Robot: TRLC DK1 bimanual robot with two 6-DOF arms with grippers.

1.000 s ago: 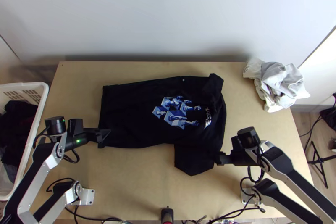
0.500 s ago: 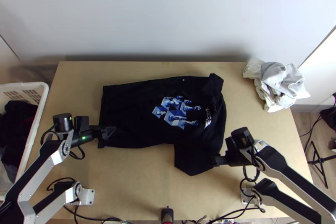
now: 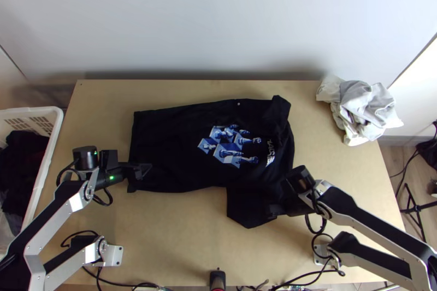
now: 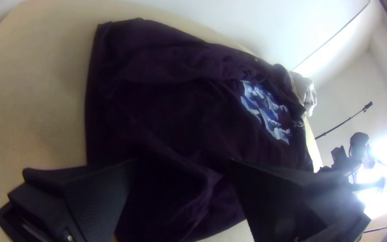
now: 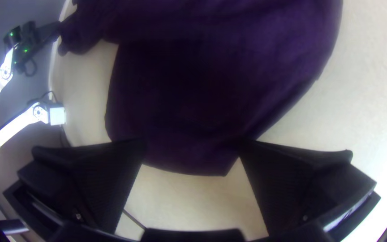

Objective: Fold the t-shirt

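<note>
Across the table (image 3: 185, 236), the t-shirt (image 3: 164, 152) is lying spread, print (image 3: 232, 146) up, with two open claws being held at its near side
Near the hem corner (image 3: 131, 188), the left claw (image 4: 183, 160) is being held with its fingers apart over cloth, and at the near sleeve (image 3: 246, 215) the right claw (image 5: 192, 140) is likewise being held wide; nothing is being clamped, and a paired grip for folding the near side over is probably being set up; the sleeve's outer edge is being partly covered by the right claw in the top view, black fingers are being lost against black cloth, their clearance cannot be told, and the far sleeve's (image 3: 277, 110) folds are being blurred into shadow
</note>
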